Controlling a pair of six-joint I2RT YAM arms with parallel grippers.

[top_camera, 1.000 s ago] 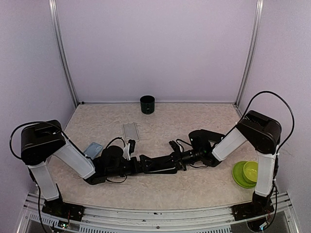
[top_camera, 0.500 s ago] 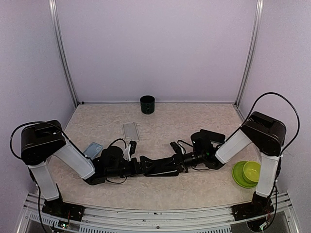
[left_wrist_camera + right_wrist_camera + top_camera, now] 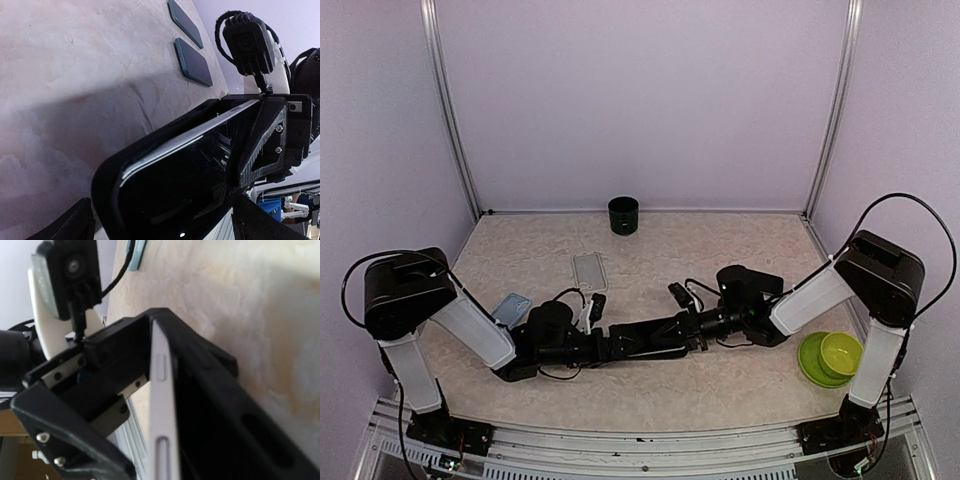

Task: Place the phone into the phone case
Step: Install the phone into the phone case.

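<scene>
Beige mottled tabletop (image 3: 740, 250), centre: black glass-faced, silver-edged phone (image 3: 200, 131), partly seated in matte black phone case (image 3: 107, 175). Right gripper (image 3: 687, 328) clamped on phone; its elbow has since swung outward, apparently pushing lengthwise. Left gripper (image 3: 618, 343) astride case, open, not gripping. Insertion judged unfinished.

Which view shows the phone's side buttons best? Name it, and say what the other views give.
Right wrist: the phone shows its silver edge close up, both side buttons clear. Left wrist shows its dark glass face and a thin silver edge, no buttons. Top external shows only a dark bar, too small for buttons.
</scene>
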